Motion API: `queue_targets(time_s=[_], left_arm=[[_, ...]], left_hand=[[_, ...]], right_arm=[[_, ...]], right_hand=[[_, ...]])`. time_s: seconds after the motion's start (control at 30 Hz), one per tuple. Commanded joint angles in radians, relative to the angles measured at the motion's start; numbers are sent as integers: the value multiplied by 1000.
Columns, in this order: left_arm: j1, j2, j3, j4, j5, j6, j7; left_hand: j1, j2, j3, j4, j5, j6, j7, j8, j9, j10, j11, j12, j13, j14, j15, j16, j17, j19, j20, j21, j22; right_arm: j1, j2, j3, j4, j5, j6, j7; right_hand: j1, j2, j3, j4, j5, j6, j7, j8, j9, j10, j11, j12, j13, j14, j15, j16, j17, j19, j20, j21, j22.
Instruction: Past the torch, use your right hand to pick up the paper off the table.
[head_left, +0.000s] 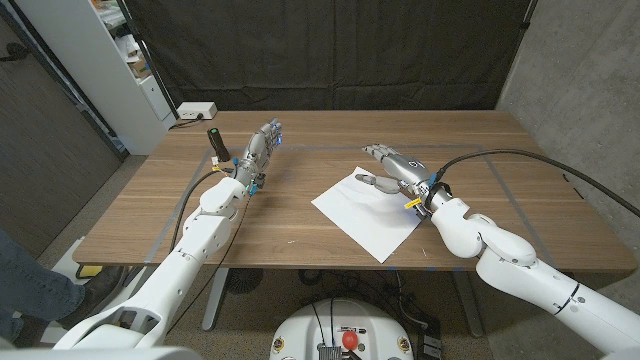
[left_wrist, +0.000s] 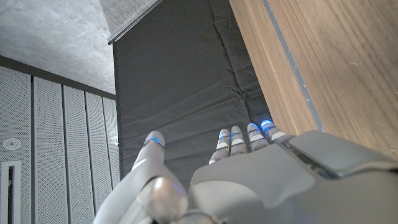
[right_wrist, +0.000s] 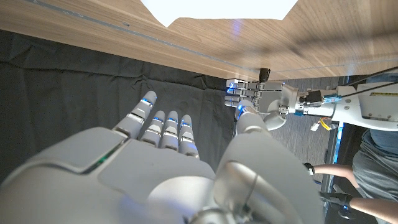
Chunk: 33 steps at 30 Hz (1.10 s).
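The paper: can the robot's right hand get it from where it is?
Probably yes. The right hand hovers open over the paper's far corner, nothing lies between them, and the torch stands far off by the left hand.

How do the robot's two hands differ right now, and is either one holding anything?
The right hand hovers at the far edge of the white paper, fingers spread toward the table's middle; the left hand is away from the paper, beside the upright black torch. The right hand's thumb reaches down toward the sheet; the left hand's fingers lie straight together. Both are grey, open and hold nothing.
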Motion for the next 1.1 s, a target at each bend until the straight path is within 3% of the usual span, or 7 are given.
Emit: queue_targets(time_s=[0.03,0.17,0.27,0.57,0.83,1.1], left_arm=[[6,0,0,-3,-1,-2,-1],[9,1,-2,-4,-2,0,0],[11,1,-3,-3,-3,-4,-1],[16,5,-7,-14,-3,1,5],[14,4,-7,-16,-2,6,8],[9,1,-1,-14,3,8,12]], left_hand=[[-1,8,-3,0,-3,10,2,-2,6,10,0,-2,6,-4,-1,-2,3,-5,7,-2,4],[-1,9,-4,0,-3,10,3,-2,6,10,0,-3,6,-5,2,-2,3,-5,10,-4,4],[-1,9,-4,0,-3,12,5,-1,6,11,4,-3,6,-5,4,-2,3,-5,11,-6,4],[-1,10,-5,0,-3,12,5,-1,6,13,5,-4,6,-5,6,-3,3,-5,14,-11,4],[-1,10,-6,0,-3,14,5,-1,6,13,1,-5,6,-5,4,-3,3,-5,16,-14,4],[-1,11,-7,1,-3,15,3,-1,6,13,2,-6,6,-5,4,-3,3,-5,18,-18,4]], right_arm=[[12,-4,-23,-19,-33,-61,57],[18,-6,-30,-23,-38,-75,76],[25,-6,-37,-25,-42,-85,91],[45,0,-54,-25,-40,-117,135],[53,-4,-59,-20,-29,-130,150],[54,-6,-62,-19,-17,-155,160]], right_hand=[[18,-8,3,-7,7,-10,-5,-5,4,-12,2,-3,5,-3,20,-7,-1,0,20,-8,1],[33,-19,4,-5,11,-21,-12,-7,4,-22,1,-6,6,-2,48,-7,-2,-4,54,-22,2],[36,-21,4,-4,13,-27,-17,-9,4,-28,3,-8,6,-2,57,-7,-2,-3,58,-25,2],[50,-31,6,5,18,-52,-45,-12,5,-50,3,-11,8,-5,75,-8,-1,10,148,-41,3],[52,-36,5,9,19,-63,-58,-13,6,-64,2,-13,8,-13,80,-10,-1,21,169,-46,4],[54,-47,2,11,25,-118,-67,-25,6,-91,3,-16,9,-21,88,-11,0,34,176,-54,5]])
